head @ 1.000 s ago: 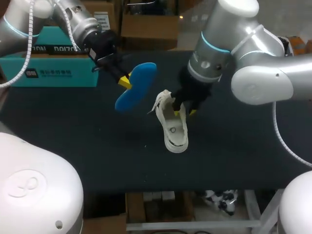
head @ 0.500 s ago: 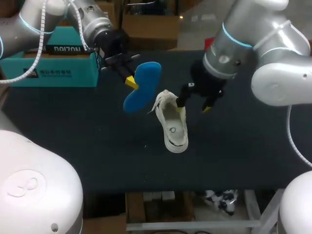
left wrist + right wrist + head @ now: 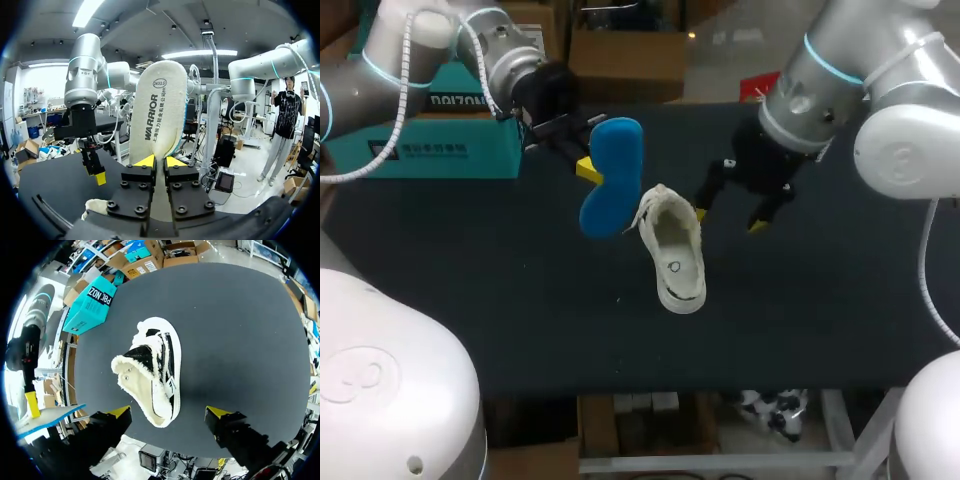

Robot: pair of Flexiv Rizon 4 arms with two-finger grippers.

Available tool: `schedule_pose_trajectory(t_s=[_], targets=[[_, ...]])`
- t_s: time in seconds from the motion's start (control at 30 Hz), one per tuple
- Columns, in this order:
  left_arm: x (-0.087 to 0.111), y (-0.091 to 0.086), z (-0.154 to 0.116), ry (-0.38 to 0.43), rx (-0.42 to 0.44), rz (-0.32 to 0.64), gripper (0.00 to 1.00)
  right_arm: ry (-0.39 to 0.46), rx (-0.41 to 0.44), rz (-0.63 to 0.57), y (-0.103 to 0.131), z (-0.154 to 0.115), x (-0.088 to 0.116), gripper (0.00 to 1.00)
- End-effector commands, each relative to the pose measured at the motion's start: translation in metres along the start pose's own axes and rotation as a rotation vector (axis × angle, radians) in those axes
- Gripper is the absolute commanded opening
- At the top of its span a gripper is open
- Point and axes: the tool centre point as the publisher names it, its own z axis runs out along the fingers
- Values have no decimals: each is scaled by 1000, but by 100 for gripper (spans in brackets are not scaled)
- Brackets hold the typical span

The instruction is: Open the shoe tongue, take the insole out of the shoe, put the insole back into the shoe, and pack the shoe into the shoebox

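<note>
A white shoe (image 3: 673,250) lies on the dark table (image 3: 470,290), its fleecy mouth open; the right wrist view shows it (image 3: 152,372) just ahead of my fingers. My left gripper (image 3: 588,170) is shut on the middle of a blue insole (image 3: 610,178), held in the air to the left of the shoe. The insole's cream top side (image 3: 162,115) stands upright from my left gripper (image 3: 160,162). My right gripper (image 3: 730,213) hangs open and wide, right of the shoe's tongue end, holding nothing (image 3: 170,412). The teal shoebox (image 3: 430,135) sits at the back left.
The shoebox (image 3: 97,302) stands well behind the shoe. Bare table stretches in front of and to the right of the shoe. The two grippers hang well apart on either side of the shoe's tongue end, with the insole's edge (image 3: 50,415) left of the shoe.
My right gripper has moved away from the shoe's tongue end, opened wide and drawn back up to the right. My left arm has carried the insole rightward and turned it more upright.
</note>
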Motion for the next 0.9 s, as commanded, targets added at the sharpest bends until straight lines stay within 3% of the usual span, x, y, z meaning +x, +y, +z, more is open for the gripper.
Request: schedule_pose_trajectory(t_s=[0.03,0.2,0.63,0.9], targets=[[1,5,20,-15,86,19,0,43,71,82,-2,-17,-7,100],[0,-4,33,-13,143,45,0,162,196,263,-11,-12,-4,100],[-3,-18,40,12,201,24,0,162,196,263,-11,-12,-4,100],[-7,-17,44,26,173,32,0,245,315,514,-17,-18,10,100]])
